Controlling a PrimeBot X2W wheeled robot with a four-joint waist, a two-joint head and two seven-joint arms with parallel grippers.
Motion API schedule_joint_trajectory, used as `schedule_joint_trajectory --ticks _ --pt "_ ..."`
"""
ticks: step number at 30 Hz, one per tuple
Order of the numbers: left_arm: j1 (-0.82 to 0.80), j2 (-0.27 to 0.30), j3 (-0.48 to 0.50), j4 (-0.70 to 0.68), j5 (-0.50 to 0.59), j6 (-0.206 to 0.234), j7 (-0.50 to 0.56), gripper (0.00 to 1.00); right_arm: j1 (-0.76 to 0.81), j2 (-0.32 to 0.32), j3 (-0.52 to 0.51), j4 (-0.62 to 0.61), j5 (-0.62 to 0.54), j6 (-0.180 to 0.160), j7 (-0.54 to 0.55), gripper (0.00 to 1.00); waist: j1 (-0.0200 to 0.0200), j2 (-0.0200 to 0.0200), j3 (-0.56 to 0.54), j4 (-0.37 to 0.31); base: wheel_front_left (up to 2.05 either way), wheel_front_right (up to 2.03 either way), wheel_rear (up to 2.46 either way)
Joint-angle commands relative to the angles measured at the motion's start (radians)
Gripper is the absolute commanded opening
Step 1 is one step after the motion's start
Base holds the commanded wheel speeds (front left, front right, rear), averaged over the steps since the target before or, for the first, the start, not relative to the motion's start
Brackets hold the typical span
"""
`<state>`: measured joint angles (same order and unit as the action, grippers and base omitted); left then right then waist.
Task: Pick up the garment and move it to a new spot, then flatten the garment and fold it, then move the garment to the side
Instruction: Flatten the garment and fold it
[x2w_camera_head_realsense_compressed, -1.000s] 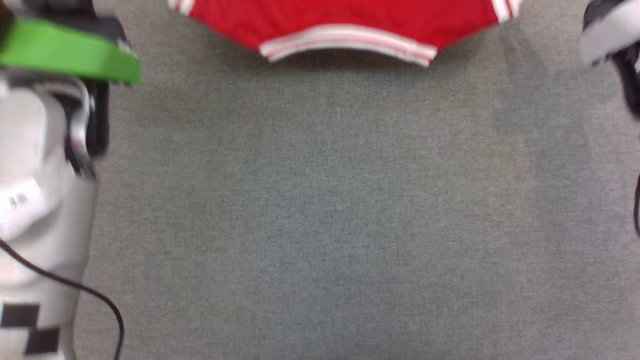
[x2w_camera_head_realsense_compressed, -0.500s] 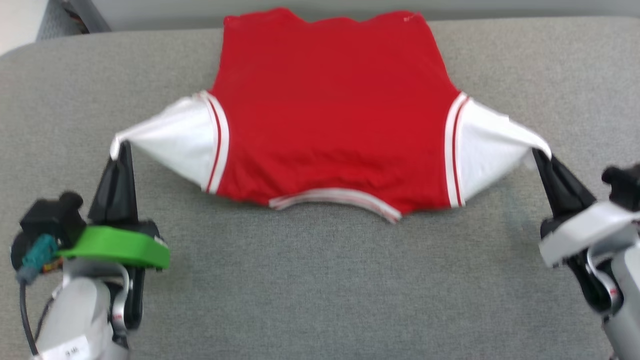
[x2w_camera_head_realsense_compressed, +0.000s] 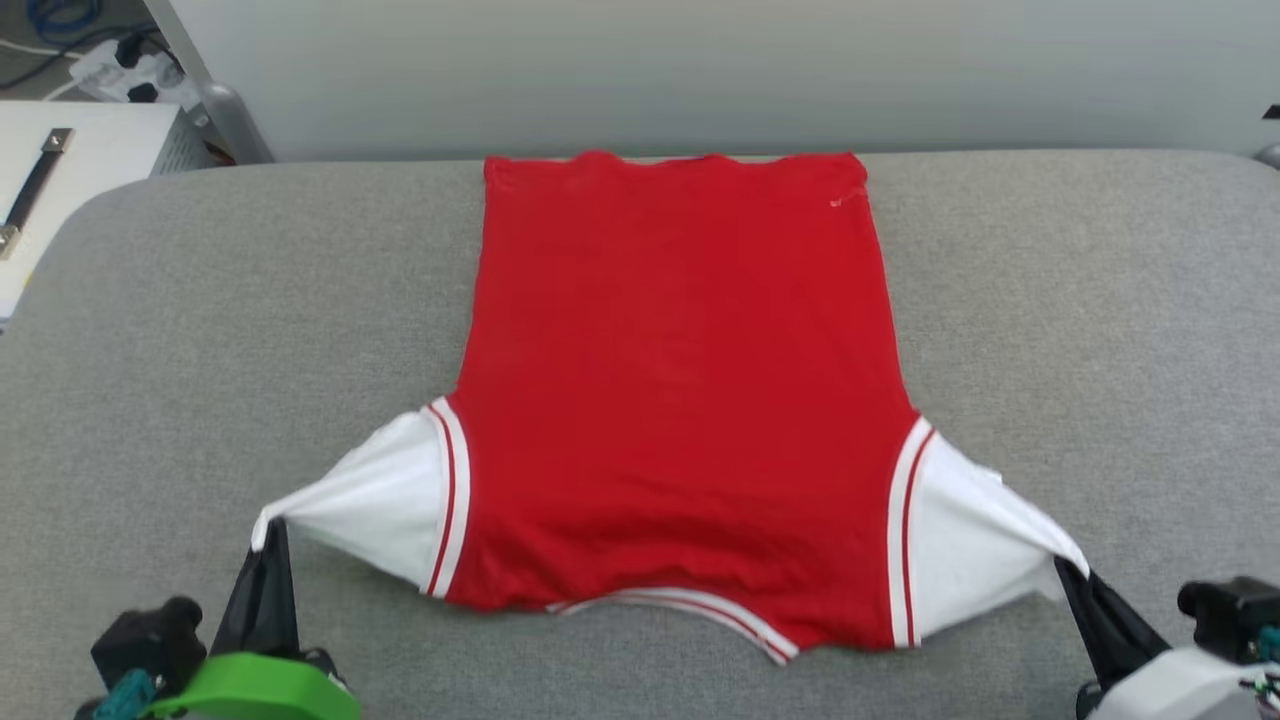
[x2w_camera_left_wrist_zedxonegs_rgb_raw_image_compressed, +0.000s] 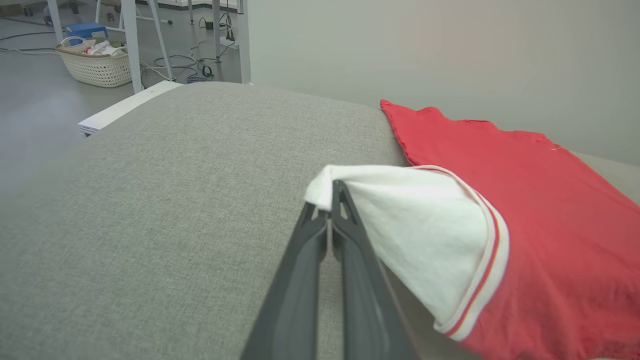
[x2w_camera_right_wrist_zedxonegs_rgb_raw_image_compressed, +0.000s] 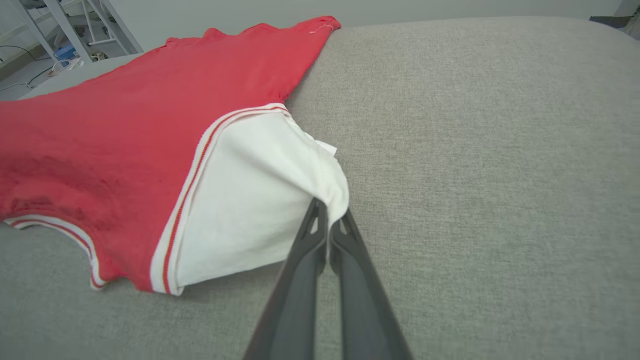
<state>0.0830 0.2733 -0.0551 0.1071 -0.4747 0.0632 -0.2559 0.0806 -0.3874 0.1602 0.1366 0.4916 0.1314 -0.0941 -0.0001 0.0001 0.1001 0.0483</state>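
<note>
Left gripper (x2w_camera_left_wrist_zedxonegs_rgb_raw_image_compressed: 331, 189): jaws pressed together, pinching the tip of the white left sleeve (x2w_camera_head_realsense_compressed: 370, 510). Right gripper (x2w_camera_right_wrist_zedxonegs_rgb_raw_image_compressed: 328, 209): same, jaws clamped on the tip of the right sleeve (x2w_camera_head_realsense_compressed: 975, 540). I see both sleeve tips raised a little off the pad and drawn outward, one left and one right, so each sleeve makes a stretched cone. Between them the shirt (x2w_camera_head_realsense_compressed: 680, 380) lies spread on the middle of the grey pad (x2w_camera_head_realsense_compressed: 200, 330), with the collar (x2w_camera_head_realsense_compressed: 690, 605) near me and the hem (x2w_camera_head_realsense_compressed: 670, 165) at the pad's far edge by the wall (x2w_camera_head_realsense_compressed: 700, 70). The plain red side is up with no print showing, so I take it as face down. The body looks flat, with some soft ripples near the collar. My read is that pick-up and relocation are done. Flattening is nearly done, since the sleeves are not yet laid down. What's left is to set the sleeves flat, make every fold, then move the folded shirt aside. No fold has been started as far as I can see.
</note>
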Motion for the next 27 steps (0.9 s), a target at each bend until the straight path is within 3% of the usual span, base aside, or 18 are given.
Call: schedule_joint_trajectory --ticks 1,16,17,18,19,27 --pt "0.033 -0.008 0.014 -0.001 -0.004 0.006 -0.006 0.00 0.030 0.006 -0.015 -0.011 -0.010 -0.001 0.008 0.00 0.0001 -0.0001 -0.026 0.005 0.00 0.00 0.00" --pt "0.111 -0.063 0.051 0.047 0.025 -0.023 -0.006 0.00 0.156 0.024 -0.046 0.002 -0.027 -0.001 0.042 0.00 0.0001 -0.0001 -0.044 0.015 0.00 0.00 0.00" --pt "0.106 -0.067 0.050 0.048 0.030 -0.026 -0.006 0.00 0.149 0.026 -0.043 0.001 -0.028 -0.001 0.047 0.19 0.0001 -0.0001 -0.042 0.014 0.00 0.00 0.00" --pt "0.102 -0.069 0.049 0.050 0.035 -0.030 -0.006 0.00 0.140 0.027 -0.040 -0.002 -0.028 -0.001 0.051 0.82 0.0001 -0.0001 -0.039 0.013 0.00 0.00 0.00" --pt "0.099 -0.071 0.046 0.051 0.040 -0.033 -0.006 0.00 0.132 0.026 -0.039 -0.005 -0.030 -0.001 0.051 1.00 0.0001 -0.0001 -0.036 0.013 0.00 0.00 0.00" --pt "0.067 -0.107 0.033 0.035 0.076 -0.050 -0.006 0.00 -0.001 0.016 -0.084 -0.087 -0.047 -0.001 0.042 1.00 0.0001 -0.0001 -0.003 0.009 0.00 0.00 0.00"
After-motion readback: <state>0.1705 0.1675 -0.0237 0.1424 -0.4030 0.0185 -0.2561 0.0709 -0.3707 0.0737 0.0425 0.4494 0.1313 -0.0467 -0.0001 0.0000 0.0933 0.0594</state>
